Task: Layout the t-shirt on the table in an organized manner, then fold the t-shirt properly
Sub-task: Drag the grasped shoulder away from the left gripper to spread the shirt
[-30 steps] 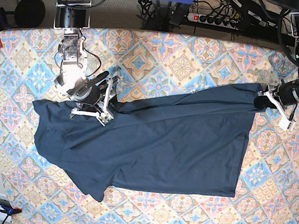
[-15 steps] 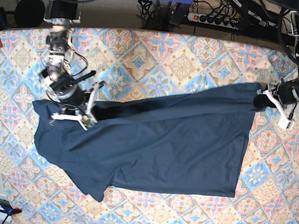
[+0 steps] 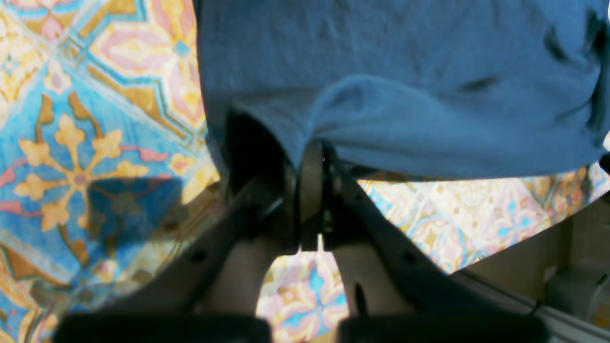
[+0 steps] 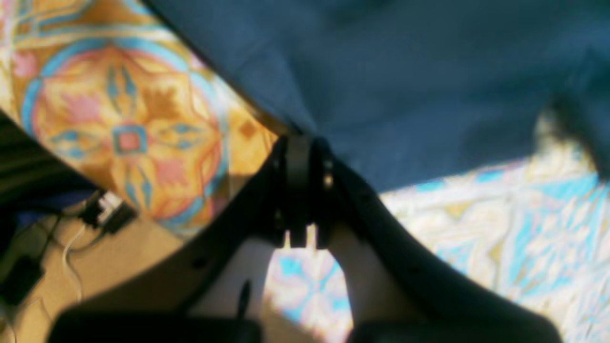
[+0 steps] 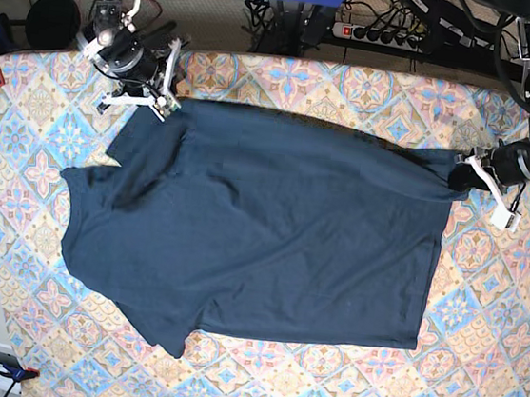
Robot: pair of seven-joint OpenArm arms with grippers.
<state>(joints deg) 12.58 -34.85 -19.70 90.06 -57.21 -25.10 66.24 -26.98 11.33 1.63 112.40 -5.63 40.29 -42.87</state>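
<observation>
Both claws are closing tight on the t-shirt (image 5: 262, 227). Right claw (image 5: 166, 101) is pinching a corner of the dark cloth near the far edge of the counter (image 5: 319, 396). Left claw (image 5: 461, 173) is gripping the opposite corner. Between them, the t-shirt is lying spread over the patterned counter.

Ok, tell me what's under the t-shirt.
Under the t-shirt only the patterned table shows, around its edges. Whatever the cloth covers cannot be seen. The left end effector and right end effector pinch its upper corners.
</observation>
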